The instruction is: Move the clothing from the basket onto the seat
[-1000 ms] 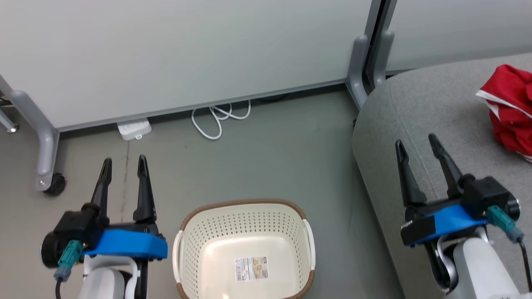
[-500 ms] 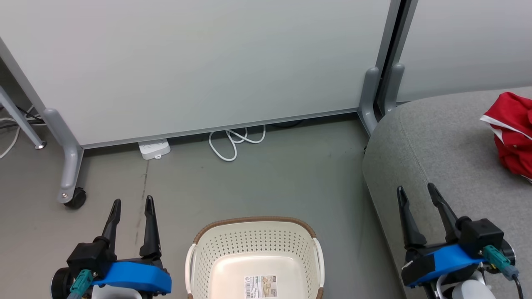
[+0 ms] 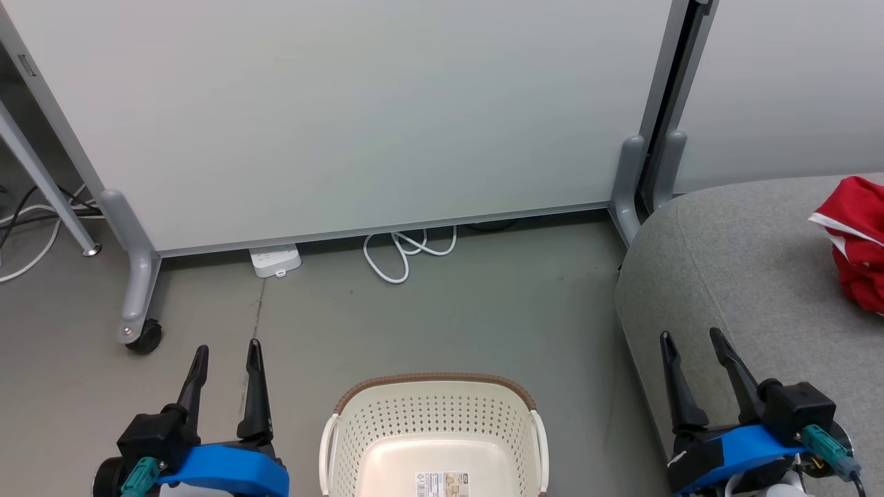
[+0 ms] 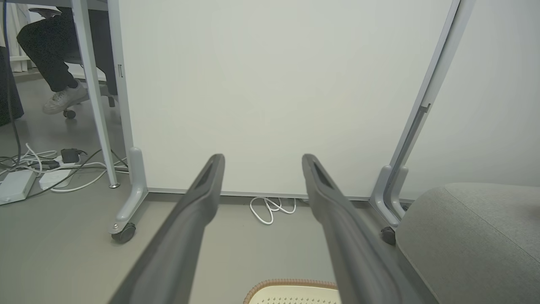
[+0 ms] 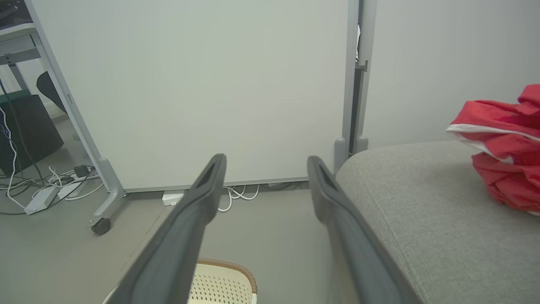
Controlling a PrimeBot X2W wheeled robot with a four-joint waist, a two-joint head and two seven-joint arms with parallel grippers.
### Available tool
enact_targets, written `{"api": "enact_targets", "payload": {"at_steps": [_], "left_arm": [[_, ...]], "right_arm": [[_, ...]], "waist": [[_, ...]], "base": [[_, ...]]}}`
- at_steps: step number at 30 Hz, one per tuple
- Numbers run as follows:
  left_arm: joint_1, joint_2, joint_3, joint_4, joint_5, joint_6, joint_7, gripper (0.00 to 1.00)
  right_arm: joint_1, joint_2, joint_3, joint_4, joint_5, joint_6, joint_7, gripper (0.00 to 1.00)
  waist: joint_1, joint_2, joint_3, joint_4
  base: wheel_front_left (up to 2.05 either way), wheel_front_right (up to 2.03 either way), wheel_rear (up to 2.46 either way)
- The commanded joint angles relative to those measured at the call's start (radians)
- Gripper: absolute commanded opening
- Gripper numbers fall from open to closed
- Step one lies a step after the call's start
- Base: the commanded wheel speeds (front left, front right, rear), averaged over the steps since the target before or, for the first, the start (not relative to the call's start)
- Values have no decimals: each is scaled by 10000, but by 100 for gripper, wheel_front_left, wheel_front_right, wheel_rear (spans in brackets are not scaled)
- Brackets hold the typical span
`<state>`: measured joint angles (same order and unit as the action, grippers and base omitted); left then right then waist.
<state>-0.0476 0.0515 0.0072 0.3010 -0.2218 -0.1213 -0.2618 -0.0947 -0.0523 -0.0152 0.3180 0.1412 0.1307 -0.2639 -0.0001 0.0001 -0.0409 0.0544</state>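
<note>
Soft red white-striped clothing (image 3: 853,241) lies on the big grey fabric seat (image 3: 732,276). The cream holey plastic basket (image 3: 428,414) looks bare, so the job seems not yet done. The left end effector (image 3: 228,348) and right end effector (image 3: 690,337) are wide, holding nothing.

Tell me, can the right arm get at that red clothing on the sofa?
Probably yes. The right gripper is open at the seat's edge, and only bare grey cushion lies between it and the clothing.
</note>
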Motion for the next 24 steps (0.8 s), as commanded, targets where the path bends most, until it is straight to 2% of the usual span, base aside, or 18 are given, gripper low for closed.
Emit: {"api": "enact_targets", "payload": {"at_steps": [1, 8, 9, 14, 24], "left_arm": [[77, -15, -37, 45, -48, -27, -46, 100], [63, -16, -73, 110, 114, 66, -46, 100], [17, 0, -87, 109, 61, 17, 0, 0], [288, -13, -96, 536, -83, 16, 99, 0], [125, -13, 88, 407, -1968, 1, 623, 0]], "right_arm": [[167, 27, 6, 46, 65, 1, -6, 100], [96, 26, 14, 117, 149, 1, -6, 100], [7, 6, 18, 110, 119, 0, 0, 0], [166, 23, -3, 525, 223, 0, 77, 0], [95, 21, -166, 365, 2201, 0, 610, 0]], "waist": [[1, -1, -39, 40], [1, -1, -71, 137], [1, -1, -73, 137], [1, -1, -69, 137], [1, -1, -29, 83]], "base": [[0, 0, 0], [0, 0, 0], [0, 0, 0], [0, 0, 0], [0, 0, 0]]}}
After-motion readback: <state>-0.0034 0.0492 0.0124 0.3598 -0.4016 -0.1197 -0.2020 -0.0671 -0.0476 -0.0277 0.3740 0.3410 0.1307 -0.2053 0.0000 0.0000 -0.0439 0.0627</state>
